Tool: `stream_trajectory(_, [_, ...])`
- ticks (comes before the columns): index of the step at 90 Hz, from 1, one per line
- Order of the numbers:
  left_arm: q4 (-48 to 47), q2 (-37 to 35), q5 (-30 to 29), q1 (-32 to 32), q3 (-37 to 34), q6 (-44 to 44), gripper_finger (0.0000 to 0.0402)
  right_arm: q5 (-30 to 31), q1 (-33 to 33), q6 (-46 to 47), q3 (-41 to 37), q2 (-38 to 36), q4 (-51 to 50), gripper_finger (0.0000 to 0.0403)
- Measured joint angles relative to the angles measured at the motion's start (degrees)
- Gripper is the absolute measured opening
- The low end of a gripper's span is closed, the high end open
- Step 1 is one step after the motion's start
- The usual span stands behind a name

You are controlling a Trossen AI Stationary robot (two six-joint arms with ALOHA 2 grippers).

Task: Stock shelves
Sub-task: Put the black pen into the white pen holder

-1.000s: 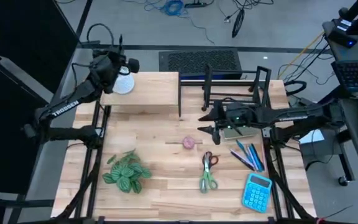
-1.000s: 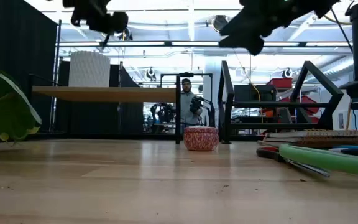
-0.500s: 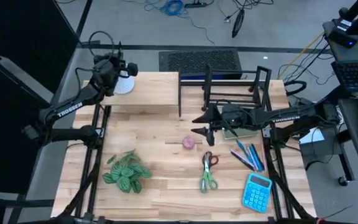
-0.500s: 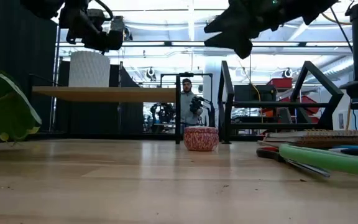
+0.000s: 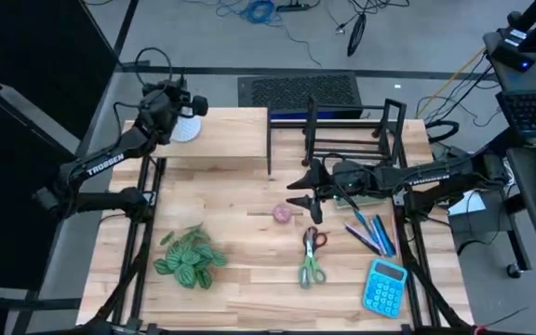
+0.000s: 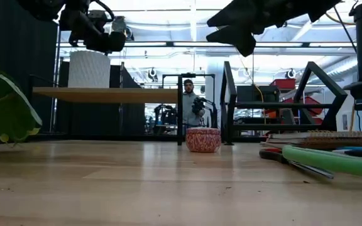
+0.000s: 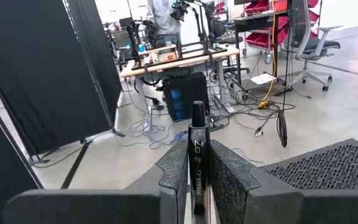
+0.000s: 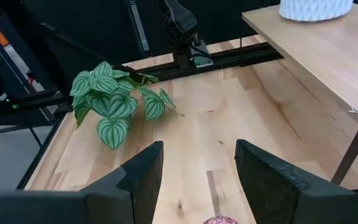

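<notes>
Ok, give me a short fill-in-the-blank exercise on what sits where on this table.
1. The white pot stands on top of the pale-wood ____.
2. The small pink tin lies on the table just below the right end effector, whose fingers are ____.
3. The blue calculator lies near the table's front ____ corner in the high view.
4. The scissors have handles coloured red and ____.

Missing words: shelf; open; right; green

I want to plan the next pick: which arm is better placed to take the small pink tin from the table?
The right gripper, open and beside the pink tin. The left gripper is far off, above the wooden shelf.
</notes>
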Motion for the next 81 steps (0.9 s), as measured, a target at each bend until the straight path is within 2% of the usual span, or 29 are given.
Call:
stream_trajectory(19, [-0.7,-0.6,2.8,-0.2,0.8,2.5,0.0061,-0.1,0.0,0.5,0.0,0.0,0.0,0.0183])
stream_trajectory(46, [-3.2,-5.5,5.4,-3.6,4.5,2.8,0.0162,-0.4,0.3,0.2,0.0,-1.2,-3.7,0.0183])
stream_trajectory(57, [-3.3,-7.7,6.8,-7.4,5.3,2.6,0.0184,-0.3,1.7,0.7,0.0,-5.4,-13.7,0.0183])
stream_trajectory(72, [-3.3,-9.0,15.7,-14.9,5.4,2.2,0.0189,-0.2,5.4,7.3,0.0,-10.1,-32.4,0.0183])
stream_trajectory(81, [-3.7,-8.0,17.7,-20.5,5.4,-1.2,0.0189,0.1,8.6,13.3,-0.1,-9.7,-44.3,0.0183])
